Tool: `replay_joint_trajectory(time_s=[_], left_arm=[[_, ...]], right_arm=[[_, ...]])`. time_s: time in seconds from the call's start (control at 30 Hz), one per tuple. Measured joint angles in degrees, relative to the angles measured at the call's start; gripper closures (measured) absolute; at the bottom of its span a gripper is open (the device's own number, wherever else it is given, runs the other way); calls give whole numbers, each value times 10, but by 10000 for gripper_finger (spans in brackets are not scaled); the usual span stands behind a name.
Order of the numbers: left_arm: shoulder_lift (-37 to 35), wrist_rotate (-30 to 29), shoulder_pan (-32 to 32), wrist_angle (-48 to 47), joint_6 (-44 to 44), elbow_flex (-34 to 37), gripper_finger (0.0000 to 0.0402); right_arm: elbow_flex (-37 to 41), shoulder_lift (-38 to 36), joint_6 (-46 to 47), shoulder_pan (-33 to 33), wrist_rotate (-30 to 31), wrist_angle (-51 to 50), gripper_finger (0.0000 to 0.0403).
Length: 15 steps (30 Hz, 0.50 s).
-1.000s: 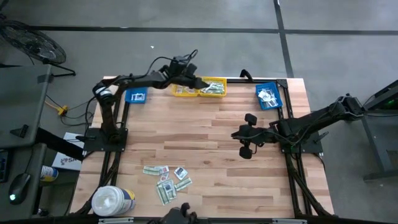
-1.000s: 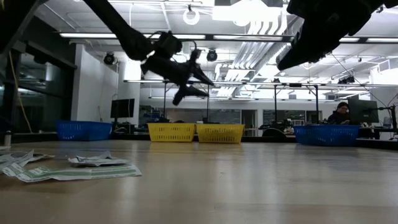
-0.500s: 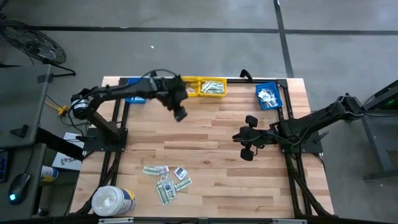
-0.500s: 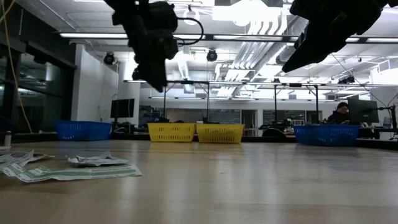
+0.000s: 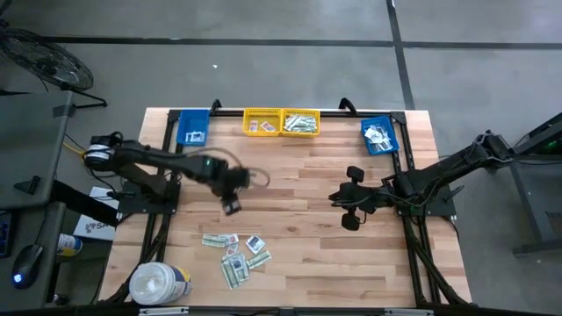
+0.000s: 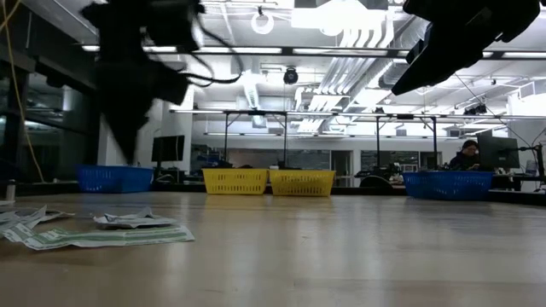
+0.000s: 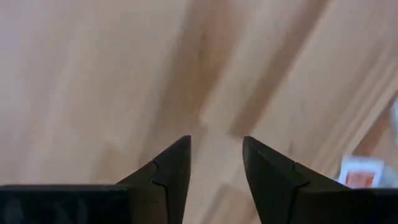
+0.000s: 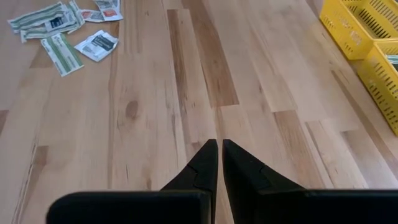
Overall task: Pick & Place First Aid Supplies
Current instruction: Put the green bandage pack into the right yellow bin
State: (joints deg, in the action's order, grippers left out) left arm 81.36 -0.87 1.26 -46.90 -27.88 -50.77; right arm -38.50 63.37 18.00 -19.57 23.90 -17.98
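Left tool (image 5: 231,204) above bare wood, fingers spread and empty, just back of the scattered packets (image 5: 235,254) near the bench (image 5: 307,254) front edge; far nearer them than the right tool (image 5: 349,197), pressed together mid-bench on the other side. Thin, flat paper: long pale green strips lying at mixed angles, small squarish white ones between. Smooth planked wood beneath.

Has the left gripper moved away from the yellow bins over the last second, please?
Yes. In the high view the left gripper, open and empty, has swung from over the yellow bins across the table toward the loose packets.
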Motion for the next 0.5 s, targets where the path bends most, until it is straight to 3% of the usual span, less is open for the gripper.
replay_joint_trajectory(time_s=[0.23,0.5], left_arm=[[-15,12,123,5,-75,61,257],[-15,79,192,30,-34,66,257]], right_arm=[[0,0,0,0,0,2,386],[0,0,0,0,0,12,386]])
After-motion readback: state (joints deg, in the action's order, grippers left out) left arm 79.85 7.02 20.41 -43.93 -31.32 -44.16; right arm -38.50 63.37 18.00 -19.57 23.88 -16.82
